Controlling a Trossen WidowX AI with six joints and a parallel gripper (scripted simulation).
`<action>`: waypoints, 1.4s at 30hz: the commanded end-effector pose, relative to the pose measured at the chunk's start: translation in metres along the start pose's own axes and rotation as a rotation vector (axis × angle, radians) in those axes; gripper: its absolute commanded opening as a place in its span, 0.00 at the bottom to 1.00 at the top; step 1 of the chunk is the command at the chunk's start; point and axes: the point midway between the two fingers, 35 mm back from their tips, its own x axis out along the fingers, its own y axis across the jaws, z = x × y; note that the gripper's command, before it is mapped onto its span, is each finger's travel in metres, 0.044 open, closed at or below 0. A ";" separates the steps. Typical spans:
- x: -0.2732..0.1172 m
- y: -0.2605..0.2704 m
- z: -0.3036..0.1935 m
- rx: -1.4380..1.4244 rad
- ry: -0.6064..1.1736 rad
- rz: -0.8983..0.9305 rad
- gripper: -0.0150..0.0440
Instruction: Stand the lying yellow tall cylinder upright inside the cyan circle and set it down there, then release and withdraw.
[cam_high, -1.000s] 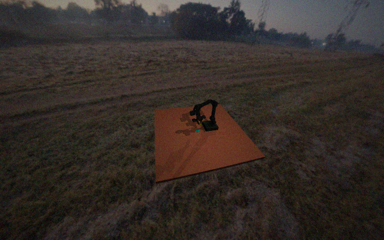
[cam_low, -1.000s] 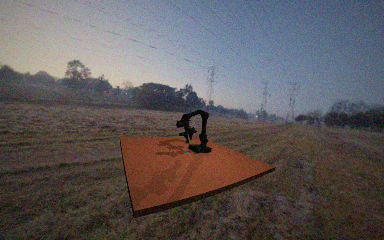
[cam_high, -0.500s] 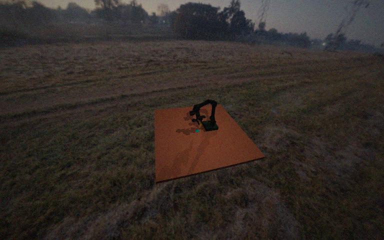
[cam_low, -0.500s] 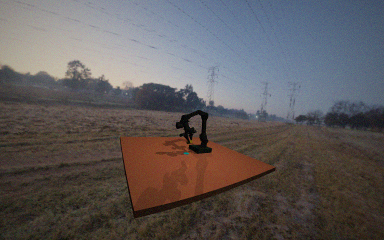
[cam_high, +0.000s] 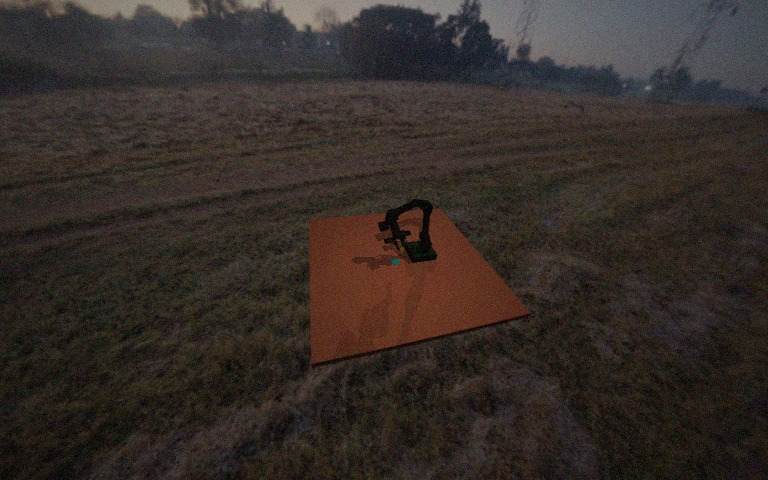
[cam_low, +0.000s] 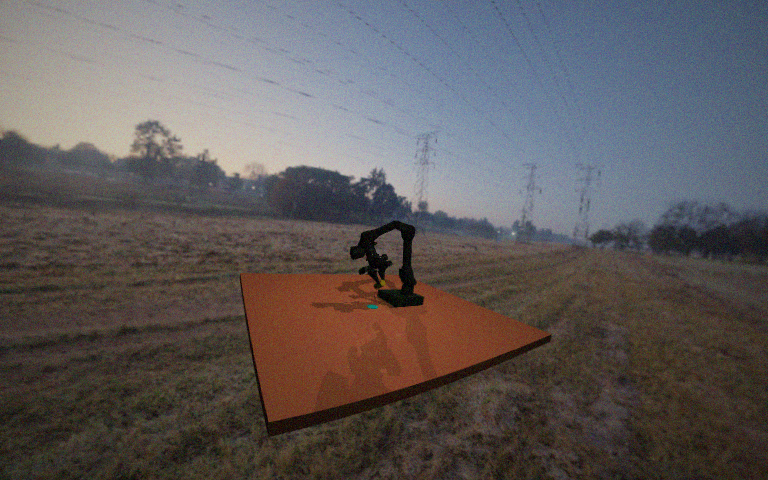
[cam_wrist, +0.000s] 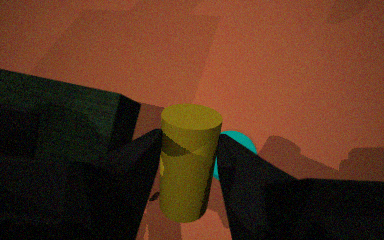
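Note:
My gripper (cam_high: 400, 246) (cam_low: 380, 283) (cam_wrist: 190, 139) is shut on the yellow tall cylinder (cam_high: 402, 249) (cam_low: 382, 282) (cam_wrist: 184, 175). In the wrist view one finger is on each side of it, and its round end face shows between the fingertips. The cylinder looks tilted and held above the table, but it is small in the top and exterior views. The cyan circle (cam_high: 395, 262) (cam_low: 372, 306) (cam_wrist: 242, 143) lies flat on the table, apart from the cylinder. In the wrist view the right finger and the cylinder hide part of it.
The arm's dark base (cam_high: 420, 252) (cam_low: 400, 298) (cam_wrist: 60, 112) stands close to the right of the cylinder and circle in the top and exterior views, and at the left in the wrist view. The orange table (cam_high: 464, 294) (cam_low: 464, 345) carries shadows of the arm. Its edges border on grass.

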 end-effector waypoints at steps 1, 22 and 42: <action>0.001 0.002 0.000 -0.002 -0.030 0.007 0.43; 0.000 0.002 0.000 -0.022 -0.185 -0.007 0.43; -0.005 0.001 -0.002 -0.037 -0.330 -0.050 0.43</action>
